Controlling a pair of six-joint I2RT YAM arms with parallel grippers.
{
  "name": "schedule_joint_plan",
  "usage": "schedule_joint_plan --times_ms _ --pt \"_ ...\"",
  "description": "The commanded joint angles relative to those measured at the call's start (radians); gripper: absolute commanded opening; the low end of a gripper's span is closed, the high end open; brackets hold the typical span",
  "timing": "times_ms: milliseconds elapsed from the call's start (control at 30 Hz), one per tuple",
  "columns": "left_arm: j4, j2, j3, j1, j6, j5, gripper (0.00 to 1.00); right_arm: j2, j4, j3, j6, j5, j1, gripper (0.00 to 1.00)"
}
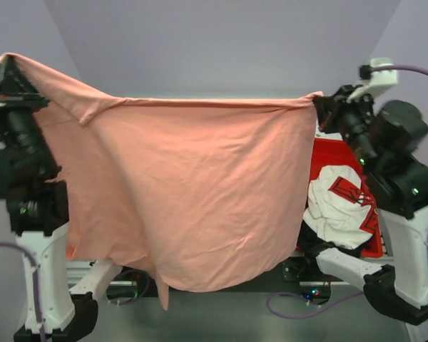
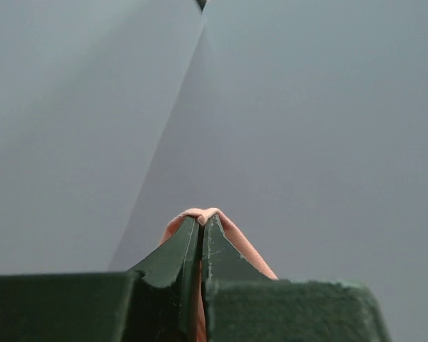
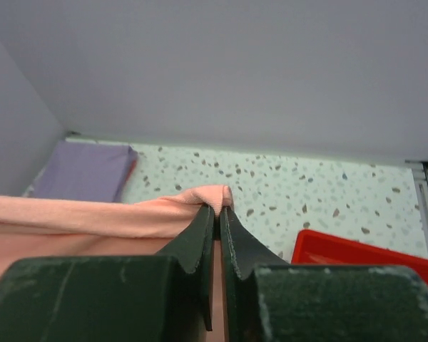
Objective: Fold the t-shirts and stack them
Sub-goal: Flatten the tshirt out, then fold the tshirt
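While left pincer (image 2: 202, 224), right pincer (image 3: 217, 212) clamp corners, salmon-pink t-shirt (image 1: 185, 185) hangs between.

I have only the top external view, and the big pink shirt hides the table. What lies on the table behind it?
Observer: The right wrist view shows a lavender shirt, folded flat, on the speckled table near the back wall.
Operator: How does the right side hold the cloth?
Observer: The right gripper is shut on the salmon-pink shirt; a small fold of its edge pokes out above the fingertips.
Operator: And the other side?
Observer: The left gripper is shut on it in the same way, with a little hump of cloth over the tips.
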Motion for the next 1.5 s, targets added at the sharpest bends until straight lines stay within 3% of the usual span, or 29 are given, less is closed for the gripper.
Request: schedule_joint_plan --times_ms 0,100,300,433,567,633,867,1233,1467 --pt "0.167 0.085 -0.192 -0.001 0.031 -0.049 0.0 0.113 0.115 -0.13 -0.011 0.12 -0.004 0.05" --pt "0.267 0.182 -0.366 -0.003 0.029 0.008 0.0 0.226 0.194 -0.249 -0.009 0.145 -0.036 0.05" --pt "0.424 0.502 -0.555 -0.003 0.032 0.05 0.0 0.487 0.414 -0.423 0.037 -0.091 -0.164 0.04" --pt "0.373 0.772 -0.471 -0.003 0.014 0.092 0.0 0.747 0.43 -0.313 0.016 -0.098 -0.176 0.02" --pt "0.338 0.9 -0.401 -0.003 -0.009 0.103 0.0 1.01 0.364 -0.152 -0.015 -0.084 -0.176 0.01" --pt "0.349 0.929 -0.392 -0.003 -0.012 0.114 0.0 1.061 0.348 -0.086 -0.021 -0.077 -0.177 0.01" --pt "0.318 0.914 -0.418 -0.003 -0.04 0.082 0.0 1.1 0.334 -0.044 -0.014 -0.1 -0.181 0.01" --pt "0.211 0.635 -0.614 -0.001 -0.175 0.068 0.0 1.011 0.281 -0.081 -0.035 -0.104 -0.187 0.04" --pt "-0.068 0.446 -0.694 -0.003 -0.336 -0.038 0.0 0.98 0.204 -0.065 -0.07 -0.065 -0.196 0.04"
